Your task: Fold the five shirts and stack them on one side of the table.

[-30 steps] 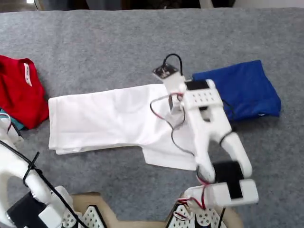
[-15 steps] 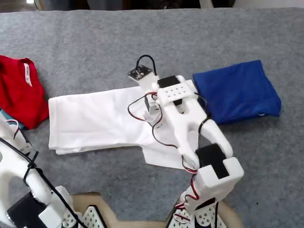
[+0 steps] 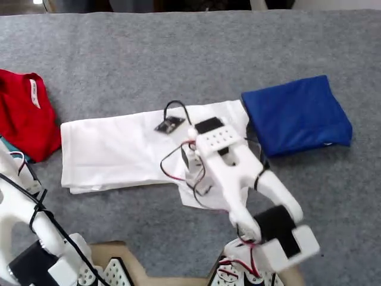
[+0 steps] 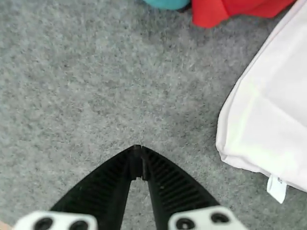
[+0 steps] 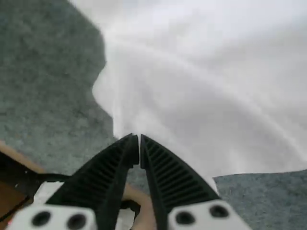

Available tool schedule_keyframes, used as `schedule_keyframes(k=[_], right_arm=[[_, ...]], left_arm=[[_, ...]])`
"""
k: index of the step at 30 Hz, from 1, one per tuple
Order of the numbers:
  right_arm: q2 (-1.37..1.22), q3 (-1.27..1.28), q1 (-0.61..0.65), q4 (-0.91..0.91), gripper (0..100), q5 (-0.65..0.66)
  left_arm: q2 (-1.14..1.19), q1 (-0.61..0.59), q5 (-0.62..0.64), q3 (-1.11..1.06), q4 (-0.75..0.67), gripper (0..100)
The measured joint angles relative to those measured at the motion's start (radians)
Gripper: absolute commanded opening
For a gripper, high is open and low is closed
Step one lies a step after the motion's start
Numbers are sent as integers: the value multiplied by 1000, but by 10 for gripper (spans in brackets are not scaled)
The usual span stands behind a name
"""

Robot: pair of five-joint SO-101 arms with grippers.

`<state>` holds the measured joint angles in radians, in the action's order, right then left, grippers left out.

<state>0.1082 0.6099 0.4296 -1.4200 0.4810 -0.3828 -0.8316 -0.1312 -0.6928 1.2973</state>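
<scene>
Grey felt table (image 3: pixel 178 47). The white shirt (image 3: pixel 125 152) lies flat across the middle, folded to a long band running side to side. One flap sticks out toward the arms' side at its right end.

The blue shirt (image 3: pixel 296 113) is a neat folded packet on the right, just beside the white shirt's far right corner.

The red shirt (image 3: pixel 22 113) sits bunched at the left edge with its white neck label (image 3: pixel 34 93) showing. A bit of teal cloth (image 3: pixel 7 147) peeks out from under it. A narrow strip of bare felt lies between the red shirt and the white shirt's left end.

The right arm (image 3: pixel 238 173) stands over the right part of the white shirt, above the flap. On the right gripper (image 5: pixel 139 138) the jaws are pressed together with nothing between them. The tips point down at the shirt's edge, where white cloth meets felt (whether they touch the cloth, cannot tell).

The left arm (image 3: pixel 27 223) is at the near left corner, off the shirts. On the left gripper (image 4: pixel 138 149) the jaws are closed tip to tip and empty, over bare felt. In the left wrist view the white shirt's folded edge lies near the tips but apart from them. A small sewn tag (image 4: pixel 277 188) sticks out at its hem, and the red and teal cloth lie farther off.
</scene>
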Motion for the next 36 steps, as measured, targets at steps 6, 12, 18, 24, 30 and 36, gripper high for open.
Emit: schedule_keyframes(k=[6,12,18,24,30,36], right_arm=[[155,-20,-25,-63,13,38],[117,-120,-155,-18,13,17],[-63,-58,-170,83,13,17],[-57,86,-104,114,13,60],[35,216,-46,121,13,127],[150,118,-107,-2,13,153]], left_arm=[[0,0,0,0,0,30],[0,0,0,0,0,30],[0,0,0,0,0,30],[0,5,0,0,0,30],[0,5,0,0,0,30],[0,5,-25,0,0,30]])
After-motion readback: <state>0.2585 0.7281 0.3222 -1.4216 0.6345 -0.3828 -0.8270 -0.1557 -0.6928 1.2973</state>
